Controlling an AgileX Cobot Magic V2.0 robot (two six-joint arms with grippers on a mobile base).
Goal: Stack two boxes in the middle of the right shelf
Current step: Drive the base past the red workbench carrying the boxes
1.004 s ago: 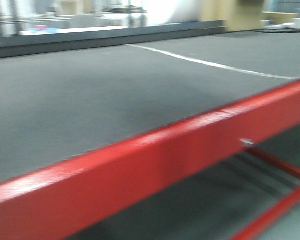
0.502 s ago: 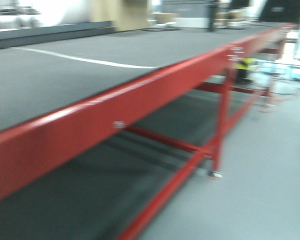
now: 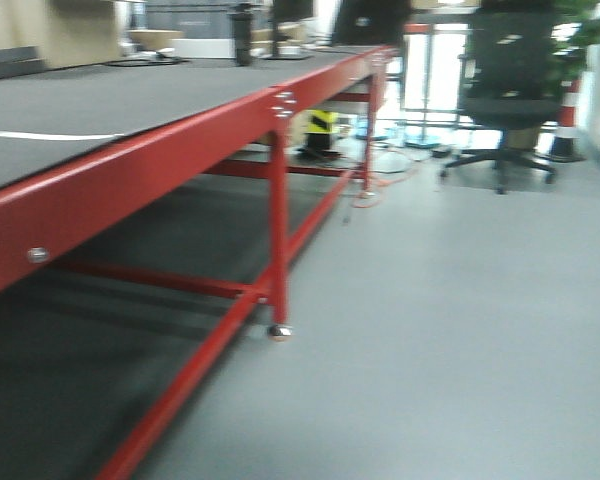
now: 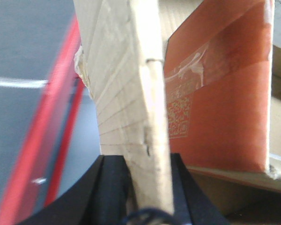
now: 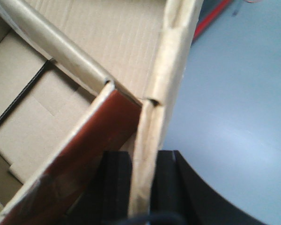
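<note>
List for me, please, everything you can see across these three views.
table: one, red frame, grey top with a white line; left of the front view
chair: one, black; far right, on the floor
cone: one, red and white; far right edge, blurred
yellow-black object: one; under the table's far end, too blurred to name
floor: grey; right half of the front view
box: tan cardboard; a wall is pinched in each wrist view, one box or two I cannot tell
orange panel: one, with pale print and tape; on the box, left wrist view
left gripper: black, shut on the box wall
right gripper: black, shut on the box wall
</note>
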